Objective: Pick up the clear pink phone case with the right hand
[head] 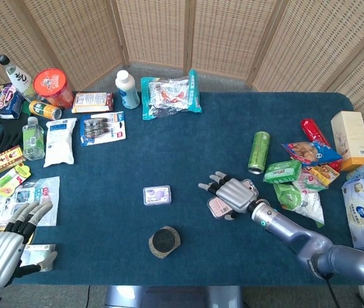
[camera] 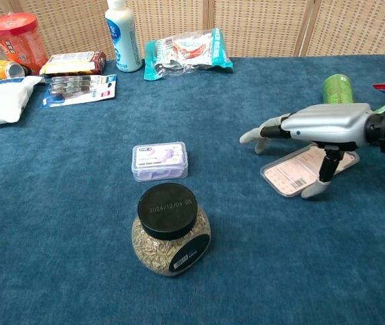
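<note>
robot hand (camera: 318, 132) over phone case (camera: 294, 175) edge

Looking down on a blue table (head: 169, 147) backed by a woven screen. Right hand (head: 231, 194) lying palm-down over the clear pink phone case (head: 219, 206), fingers reaching toward the table's middle, case edge peeking out along the near side. Whether gripping or merely covering: not telling from here. Left hand (head: 6, 247) hovering at the near left corner, fingers spreading, holding nothing. Small lilac box (head: 157, 195) sitting left of the case, well apart, dark-lidded jar (head: 164, 241) standing nearer the front edge. Green can (head: 258, 152) lying beyond the right hand, snack packets crowding the right edge.
</note>
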